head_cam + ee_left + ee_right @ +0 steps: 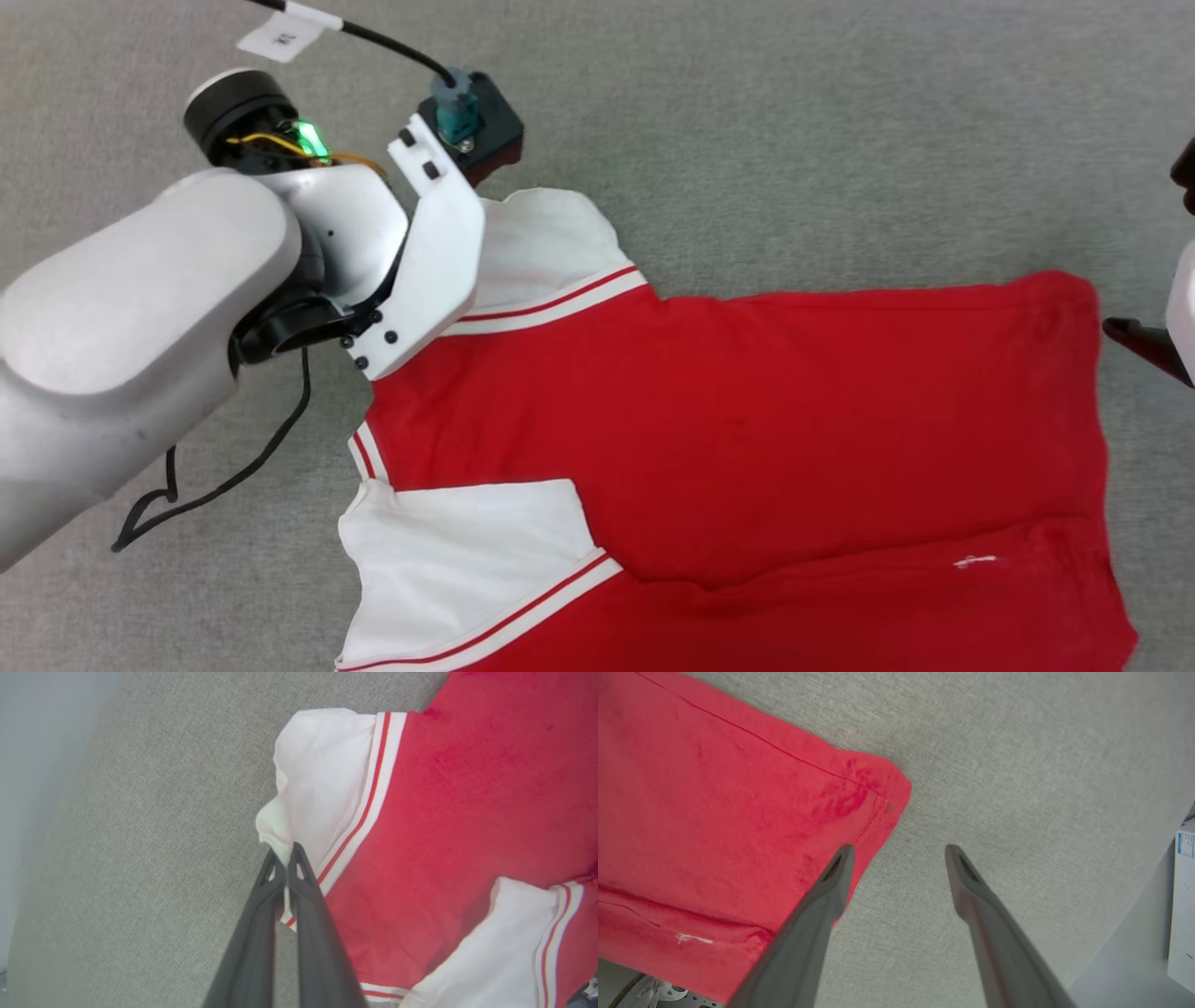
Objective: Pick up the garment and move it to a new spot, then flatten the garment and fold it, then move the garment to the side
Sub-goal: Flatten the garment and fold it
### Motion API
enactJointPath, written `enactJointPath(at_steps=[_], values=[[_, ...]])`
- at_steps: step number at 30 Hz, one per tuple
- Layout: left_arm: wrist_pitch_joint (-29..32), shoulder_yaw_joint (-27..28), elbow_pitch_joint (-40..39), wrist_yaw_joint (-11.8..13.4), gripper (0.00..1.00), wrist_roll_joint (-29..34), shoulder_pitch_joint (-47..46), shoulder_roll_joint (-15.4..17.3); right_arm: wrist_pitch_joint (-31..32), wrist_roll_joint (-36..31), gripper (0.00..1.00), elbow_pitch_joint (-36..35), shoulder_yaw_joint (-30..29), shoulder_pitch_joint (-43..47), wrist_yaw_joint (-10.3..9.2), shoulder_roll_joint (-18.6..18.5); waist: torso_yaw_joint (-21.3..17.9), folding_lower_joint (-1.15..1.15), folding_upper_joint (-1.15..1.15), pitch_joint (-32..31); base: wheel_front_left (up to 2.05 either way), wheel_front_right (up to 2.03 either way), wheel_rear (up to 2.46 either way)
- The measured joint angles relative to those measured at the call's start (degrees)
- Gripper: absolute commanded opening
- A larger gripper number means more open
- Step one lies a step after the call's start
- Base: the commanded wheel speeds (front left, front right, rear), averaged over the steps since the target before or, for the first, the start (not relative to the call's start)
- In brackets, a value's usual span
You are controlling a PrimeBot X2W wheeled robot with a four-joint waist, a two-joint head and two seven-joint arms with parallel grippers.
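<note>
The garment (747,420) lay spread on the grey worktop (840,140), collar end toward the left and hem toward the right. It was plain red side up with no lettering showing, and its near part ran out of the head view at the bottom. The far white sleeve (546,247) stuck out toward the far-left. The near sleeve (467,560) lay folded in over the red body.

The left gripper (284,856) had its fingers pressed together, pinching the outer edge of the far sleeve (322,779), with a small bunch of white cloth lifted at the tips. The left arm (140,355) covered that grip in the head view.

The right gripper (899,851) was spread wide and held nothing. One finger (836,868) was over the red hem edge, just beside the far hem corner (887,793), and the other was over bare worktop. The worktop's right edge showed not far beyond.

Step in hand, as I judge it: flatten-and-fold, with the move to a new spot likely already done. The near sleeve was in, so the far sleeve looked next.

Next move probably called for:
- the right gripper to drop and close on that hem corner
- both arms then to carry the far edge over toward the near side together, keeping it taut

The risk was the thin sleeve cloth slipping out of the pinch.
</note>
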Motion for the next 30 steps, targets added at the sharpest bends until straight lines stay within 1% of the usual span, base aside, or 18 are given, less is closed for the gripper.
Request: enactJointPath(at_steps=[3,7,12,15,16,17,18,23,27,30], values=[[-0.2,0.0,-0.6,0.0,0.00,0.5,-0.3,-0.4,2.2,0.1,1.00,3.0,0.3,-1.7,0.00,1.9,0.9,0.00,0.00,1.4,0.00,0.00,0.00],[-1.1,0.0,-1.1,0.0,0.00,0.8,-1.4,-0.3,2.4,-0.9,1.00,6.4,0.7,-3.0,0.00,4.0,2.2,0.00,0.00,3.3,0.00,0.00,0.00],[-2.2,0.0,-1.3,0.0,0.00,1.3,-2.1,-0.2,2.7,-1.1,1.00,8.3,3.1,-2.5,-0.01,4.5,3.5,0.00,0.00,5.3,0.00,0.00,0.00],[-2.6,0.0,-1.1,0.0,0.00,1.4,-2.1,-0.2,1.2,-0.7,1.00,8.6,3.8,-2.3,-0.01,4.3,3.9,0.00,0.00,6.1,0.00,0.00,0.00],[-2.6,0.0,-1.0,0.0,0.00,1.4,-2.1,-0.2,0.5,-0.4,0.77,8.7,4.0,-2.3,-0.01,4.2,3.9,0.00,0.00,6.2,0.00,0.00,0.00],[-2.6,0.0,-0.8,0.0,0.00,1.4,-2.0,-0.2,-0.6,-0.4,0.06,8.9,4.2,-2.3,-0.01,4.1,3.8,0.00,0.00,6.2,0.00,0.00,0.00],[-2.7,0.0,-0.6,0.0,0.00,1.4,-2.0,-0.3,-1.6,-0.4,0.00,9.1,4.4,-2.4,-0.01,4.1,3.7,0.00,0.00,6.1,0.00,0.00,0.00],[-4.6,-0.1,0.6,0.0,0.00,1.2,-0.3,-0.6,-8.3,0.0,0.00,10.9,5.6,-2.4,-0.01,5.2,3.3,0.00,0.00,4.0,0.00,0.00,0.00],[-7.2,0.0,0.9,0.0,0.00,0.3,1.5,-0.8,-14.1,0.4,0.00,10.4,7.0,-1.2,-0.01,5.1,3.0,0.00,0.00,0.8,0.00,0.00,0.00],[-8.5,0.0,0.7,0.0,0.00,-0.1,3.3,-0.6,-17.7,1.4,0.00,9.5,7.6,0.8,-0.01,4.3,2.8,0.00,0.00,-1.9,0.00,0.00,0.00]])
